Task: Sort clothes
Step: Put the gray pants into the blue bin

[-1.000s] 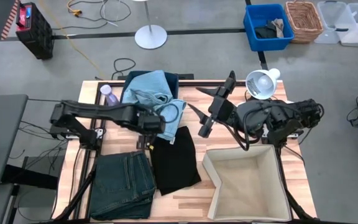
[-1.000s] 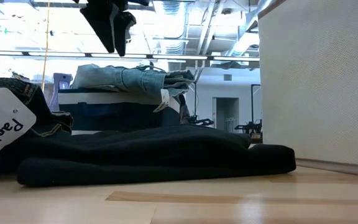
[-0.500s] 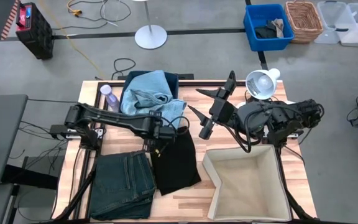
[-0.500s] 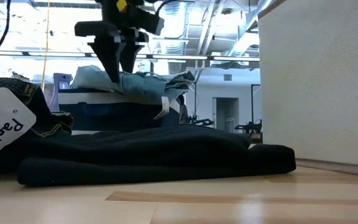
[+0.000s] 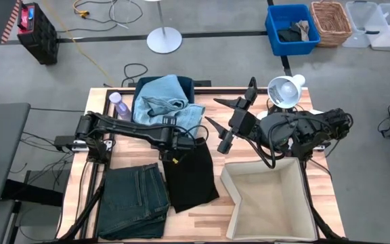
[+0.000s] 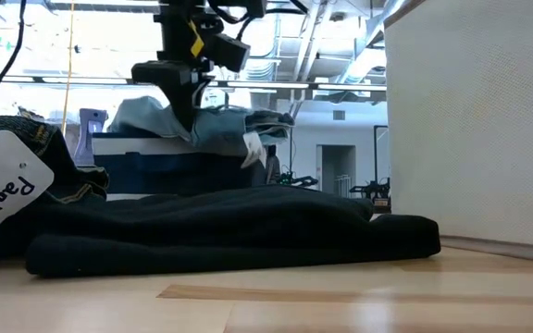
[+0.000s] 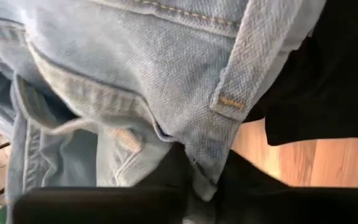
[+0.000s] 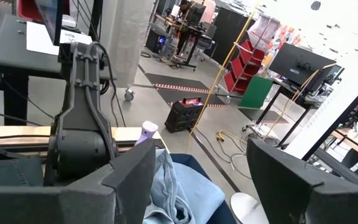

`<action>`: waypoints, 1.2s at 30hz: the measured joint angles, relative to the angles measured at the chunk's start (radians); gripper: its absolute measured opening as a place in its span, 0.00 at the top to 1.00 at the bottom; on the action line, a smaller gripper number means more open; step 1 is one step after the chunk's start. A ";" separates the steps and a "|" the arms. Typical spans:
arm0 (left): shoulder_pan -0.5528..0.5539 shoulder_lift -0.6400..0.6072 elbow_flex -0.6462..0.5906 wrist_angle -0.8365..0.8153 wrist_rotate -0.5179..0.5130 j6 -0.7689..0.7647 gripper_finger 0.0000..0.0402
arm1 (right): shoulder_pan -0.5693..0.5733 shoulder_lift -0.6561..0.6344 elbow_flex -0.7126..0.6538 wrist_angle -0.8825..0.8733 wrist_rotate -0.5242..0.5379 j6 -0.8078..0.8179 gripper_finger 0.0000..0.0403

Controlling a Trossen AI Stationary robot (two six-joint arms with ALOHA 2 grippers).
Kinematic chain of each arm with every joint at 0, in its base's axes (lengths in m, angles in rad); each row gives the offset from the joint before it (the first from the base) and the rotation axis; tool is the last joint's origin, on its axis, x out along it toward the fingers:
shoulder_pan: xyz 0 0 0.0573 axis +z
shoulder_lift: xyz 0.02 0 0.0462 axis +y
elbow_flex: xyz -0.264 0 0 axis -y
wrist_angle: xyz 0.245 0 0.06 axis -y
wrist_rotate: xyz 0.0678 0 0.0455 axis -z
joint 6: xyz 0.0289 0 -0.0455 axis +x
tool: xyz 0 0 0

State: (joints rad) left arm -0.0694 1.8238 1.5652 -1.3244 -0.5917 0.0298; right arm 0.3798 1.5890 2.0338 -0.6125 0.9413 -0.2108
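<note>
Denim piece (image 5: 162,103), light blue, lay heaped on the dark blue bin (image 5: 189,85) at the table's (image 5: 208,209) far side; your left gripper (image 5: 182,140) was down on its near edge, fingers pinched on a fold. Black shirt (image 5: 189,173) lay just below, jeans (image 5: 134,201) beside it. Right gripper (image 5: 230,120) hung w/ fingers wide apart, holding nothing, above the table beyond the beige box (image 5: 268,200)

Overhead looks down; low looks level; both share black shirt (image 5: 189,171).

Light blue denim piece (image 5: 164,102), black shirt (image 5: 191,173), dark green-grey jeans (image 5: 135,200).
</note>
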 joint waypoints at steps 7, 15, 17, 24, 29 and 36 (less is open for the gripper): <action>0.003 -0.059 0.078 -0.048 0.007 -0.051 0.95 | 0.000 0.000 0.000 0.001 0.001 0.000 0.33; 0.085 -0.228 0.152 -0.080 -0.019 -0.222 0.95 | 0.000 0.000 0.000 0.025 0.003 -0.008 0.33; 0.136 -0.263 0.149 -0.087 -0.020 -0.280 0.95 | 0.000 0.000 0.000 0.027 0.003 -0.008 0.33; 0.304 -0.276 0.147 -0.082 -0.008 -0.303 0.95 | 0.000 0.000 0.000 0.036 0.003 -0.008 0.33; 0.413 -0.230 0.147 -0.083 0.031 -0.310 0.95 | 0.012 0.000 0.000 0.055 0.003 -0.009 0.33; 0.508 -0.104 0.147 -0.061 0.158 -0.233 0.95 | 0.030 0.000 0.000 0.087 0.003 -0.026 0.33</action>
State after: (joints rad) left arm 0.4381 1.7198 1.7126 -1.3859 -0.4341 -0.2033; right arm 0.4099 1.5894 2.0338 -0.5251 0.9443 -0.2367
